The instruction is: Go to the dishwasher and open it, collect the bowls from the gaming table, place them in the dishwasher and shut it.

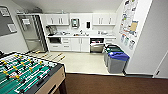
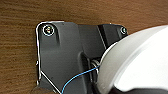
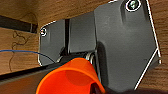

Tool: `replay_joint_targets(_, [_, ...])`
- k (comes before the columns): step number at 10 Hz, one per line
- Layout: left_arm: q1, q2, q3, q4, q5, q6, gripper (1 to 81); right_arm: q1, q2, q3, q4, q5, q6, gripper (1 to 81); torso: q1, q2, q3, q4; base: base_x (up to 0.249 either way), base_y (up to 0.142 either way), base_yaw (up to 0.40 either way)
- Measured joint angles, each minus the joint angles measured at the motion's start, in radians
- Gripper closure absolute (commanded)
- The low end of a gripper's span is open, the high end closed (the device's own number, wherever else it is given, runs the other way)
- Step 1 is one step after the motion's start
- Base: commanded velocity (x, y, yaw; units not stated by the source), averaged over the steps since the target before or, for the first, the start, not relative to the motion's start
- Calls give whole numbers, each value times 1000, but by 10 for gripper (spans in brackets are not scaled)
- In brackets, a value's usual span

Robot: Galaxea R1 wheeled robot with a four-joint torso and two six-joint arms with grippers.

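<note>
The gaming table point(image 1: 53, 77), with its green field and rods, stands at the lower left of the head view. Across the pale kitchen floor, the dishwasher point(image 1: 97, 47) shows its stainless-steel front under the counter, with a dark gap above the front. A white bowl point(image 2: 140, 60) looms large in the left wrist view, above brown carpet, with my left gripper point(image 2: 98, 72) shut on its rim. In the right wrist view an orange bowl point(image 3: 72, 80) hangs over the carpet, and my right gripper point(image 3: 93, 83) is shut on it.
Two grey bins stand by the right wall, one with a blue lid point(image 1: 117, 61) and one with a green lid point(image 1: 113, 48), close beside the dishwasher. A steel fridge point(image 1: 32, 32) is at the back left. Brown carpet point(image 1: 112, 85) meets the pale floor point(image 1: 80, 62).
</note>
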Motion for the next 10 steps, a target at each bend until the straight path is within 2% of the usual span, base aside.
replay_joint_targets(10, [0, 3, -2, -1, 1, 0, 811, 0, 4, -17, 0, -1, 0, 811, 0, 0, 0, 0, 148, 0, 0])
